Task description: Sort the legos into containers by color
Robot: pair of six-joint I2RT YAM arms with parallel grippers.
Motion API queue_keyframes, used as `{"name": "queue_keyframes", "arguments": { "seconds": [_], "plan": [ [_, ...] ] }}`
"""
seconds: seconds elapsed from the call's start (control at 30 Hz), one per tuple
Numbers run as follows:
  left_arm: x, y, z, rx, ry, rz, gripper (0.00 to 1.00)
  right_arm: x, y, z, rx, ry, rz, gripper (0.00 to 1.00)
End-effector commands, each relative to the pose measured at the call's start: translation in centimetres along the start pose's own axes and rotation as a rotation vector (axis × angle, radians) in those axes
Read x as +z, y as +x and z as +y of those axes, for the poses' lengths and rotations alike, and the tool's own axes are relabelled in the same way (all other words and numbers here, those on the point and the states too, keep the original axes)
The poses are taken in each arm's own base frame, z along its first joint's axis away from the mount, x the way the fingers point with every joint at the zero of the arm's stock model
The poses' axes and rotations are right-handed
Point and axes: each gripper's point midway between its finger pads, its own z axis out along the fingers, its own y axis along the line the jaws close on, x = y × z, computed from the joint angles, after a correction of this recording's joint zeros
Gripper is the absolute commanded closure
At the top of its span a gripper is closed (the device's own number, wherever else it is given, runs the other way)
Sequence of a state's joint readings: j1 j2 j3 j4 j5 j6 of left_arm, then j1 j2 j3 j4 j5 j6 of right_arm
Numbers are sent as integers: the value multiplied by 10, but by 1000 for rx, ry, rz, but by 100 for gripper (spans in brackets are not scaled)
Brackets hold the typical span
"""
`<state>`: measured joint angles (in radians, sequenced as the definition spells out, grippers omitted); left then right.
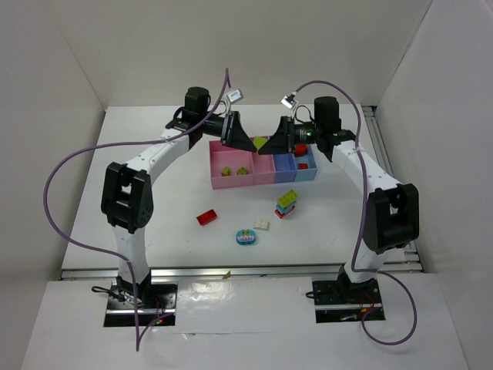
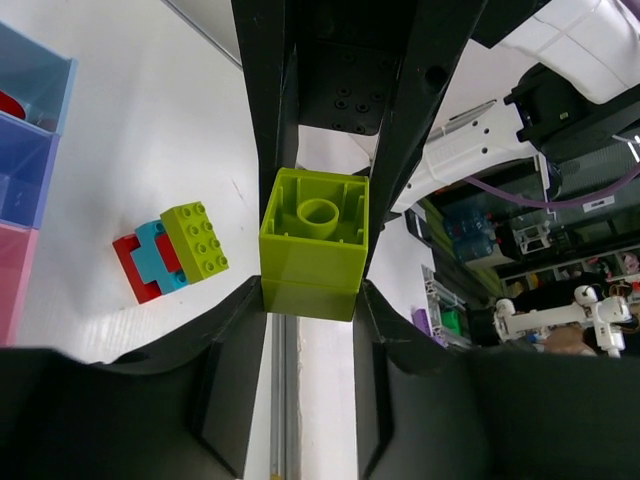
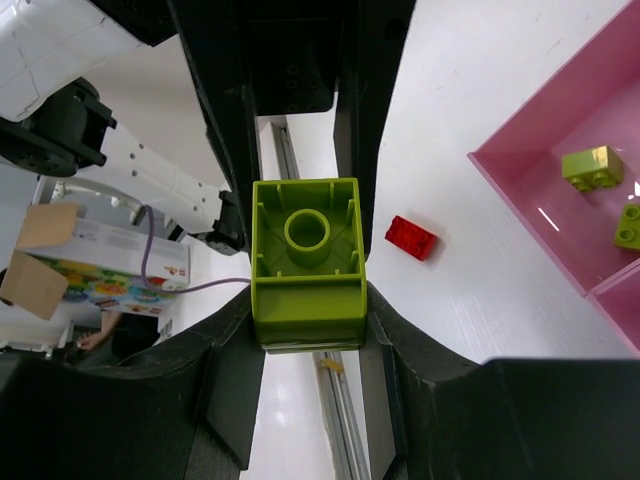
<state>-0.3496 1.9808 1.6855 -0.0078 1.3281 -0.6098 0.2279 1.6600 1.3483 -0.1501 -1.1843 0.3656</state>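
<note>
A yellow-green brick (image 1: 261, 143) hangs in the air over the back of the pink bins, pinched between both grippers. My left gripper (image 1: 246, 139) is shut on it from the left and my right gripper (image 1: 275, 140) from the right. The left wrist view shows the brick (image 2: 312, 243) between the left gripper's tips (image 2: 312, 297). The right wrist view shows it (image 3: 306, 258) between the right gripper's tips (image 3: 308, 312). The wide pink bin (image 1: 218, 182) holds two yellow-green bricks (image 1: 235, 170). Beside it stand a narrow pink bin (image 1: 266, 174), a blue bin (image 1: 286, 173) and a light blue bin (image 1: 307, 173) with red pieces.
Loose on the table lie a red brick (image 1: 206, 217), a cream-white brick (image 1: 262, 223), a teal-blue and pink piece (image 1: 246, 237), and a stack of yellow-green, blue and red bricks (image 1: 286, 203). The stack (image 2: 170, 250) also shows in the left wrist view.
</note>
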Motion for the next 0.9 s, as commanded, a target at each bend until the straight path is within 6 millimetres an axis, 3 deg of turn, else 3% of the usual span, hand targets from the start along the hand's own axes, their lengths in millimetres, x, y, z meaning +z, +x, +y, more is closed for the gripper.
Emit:
{"name": "queue_keyframes", "arguments": {
  "seconds": [0.0,0.1,0.13,0.17,0.2,0.23,0.27,0.3,0.37,0.5,0.6,0.87],
  "plan": [
    [4,-14,-15,97,33,-4,57,6,-17,13,-86,-29,-16,94],
    [5,-11,-10,62,29,2,77,9,-13,10,-91,-24,16,94],
    [5,-10,-9,59,28,4,94,9,-17,8,-103,-13,18,91],
    [5,-9,-6,46,26,7,100,9,-14,6,-81,-7,34,86],
    [5,-9,-6,46,26,7,100,9,-16,8,-93,-7,33,77],
    [1,-12,-3,45,10,-7,100,8,-19,10,-103,-8,29,52],
    [1,-8,1,21,8,-3,100,8,-19,10,-103,-8,29,37],
    [-3,-7,7,8,-8,-14,100,10,-16,6,-85,-6,36,30],
    [-8,-6,10,12,-30,-12,100,6,-22,4,-85,3,32,25],
    [-13,2,14,-5,-48,5,100,4,-28,5,-100,-6,14,25],
    [-14,5,11,3,-38,10,100,5,-32,6,-111,-17,10,32],
    [-15,6,6,14,-37,8,100,6,-32,6,-112,-30,6,66]
  ]
}}
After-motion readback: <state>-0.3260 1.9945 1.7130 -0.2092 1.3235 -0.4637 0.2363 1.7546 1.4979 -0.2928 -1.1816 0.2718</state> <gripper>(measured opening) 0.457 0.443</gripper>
